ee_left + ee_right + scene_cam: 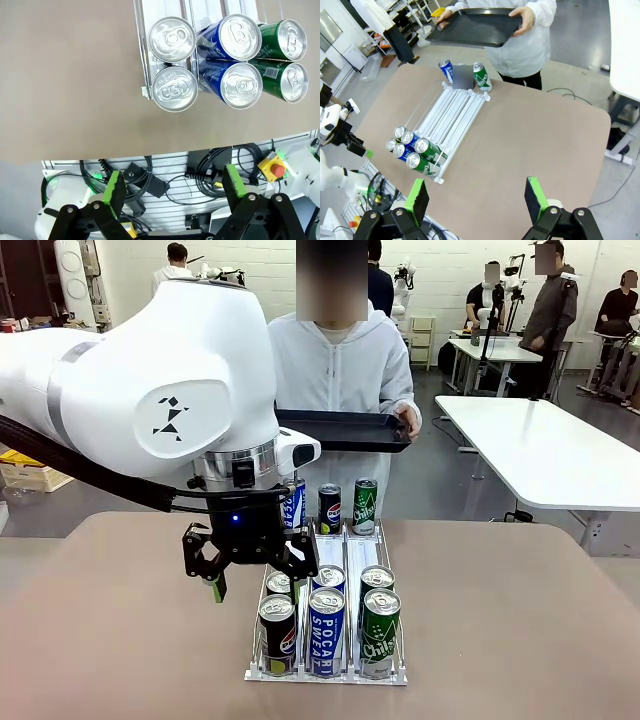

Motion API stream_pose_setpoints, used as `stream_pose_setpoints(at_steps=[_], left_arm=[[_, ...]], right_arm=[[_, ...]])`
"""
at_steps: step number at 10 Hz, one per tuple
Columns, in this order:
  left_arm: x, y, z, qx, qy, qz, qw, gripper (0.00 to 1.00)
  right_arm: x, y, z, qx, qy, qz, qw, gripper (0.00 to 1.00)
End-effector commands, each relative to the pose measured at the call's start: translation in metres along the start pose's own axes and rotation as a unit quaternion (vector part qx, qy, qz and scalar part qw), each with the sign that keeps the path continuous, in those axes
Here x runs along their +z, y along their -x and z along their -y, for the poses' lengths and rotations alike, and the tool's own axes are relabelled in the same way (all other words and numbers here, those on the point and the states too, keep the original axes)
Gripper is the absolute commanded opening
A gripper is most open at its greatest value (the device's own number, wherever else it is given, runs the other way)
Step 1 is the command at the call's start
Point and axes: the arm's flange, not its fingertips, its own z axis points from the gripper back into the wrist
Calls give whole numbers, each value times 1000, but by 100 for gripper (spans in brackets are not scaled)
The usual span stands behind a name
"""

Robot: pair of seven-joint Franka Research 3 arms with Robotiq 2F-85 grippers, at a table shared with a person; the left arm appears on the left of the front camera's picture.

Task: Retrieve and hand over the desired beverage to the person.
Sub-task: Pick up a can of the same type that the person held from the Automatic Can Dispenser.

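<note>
Your left gripper (255, 570) hangs spread and empty over the near left corner of the rack (352, 540). Your right gripper (476, 199) is spread too, high above the table (535, 130). The near cans (175, 89) stand touching — a finger lowered among them may tip a neighbour or catch a rail. The left wrist view shows those cans beyond the fingers (115, 192), not between them — the front view hides that. The person (345, 370) stands at the far side holding the tray (345, 430).

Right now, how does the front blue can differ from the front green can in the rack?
The front blue can reads POCARI SWEAT; the front green can bears white script lettering. The blue can stands in the middle lane of the rack, the green can in the right-hand lane. Both stand upright at the near end, silver tops sealed.
</note>
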Motion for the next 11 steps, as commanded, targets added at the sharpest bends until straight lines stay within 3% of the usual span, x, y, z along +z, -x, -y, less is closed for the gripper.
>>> stream_pose_setpoints(at_steps=[1,11], left_arm=[[-4,-13,6,-1,-7,-17,1000,100],[-64,-72,22,-18,-19,-28,999,100]], right_arm=[[-1,-1,0,0,5,-3,1000,100],[-1,-1,0,0,5,-3,1000,100]])
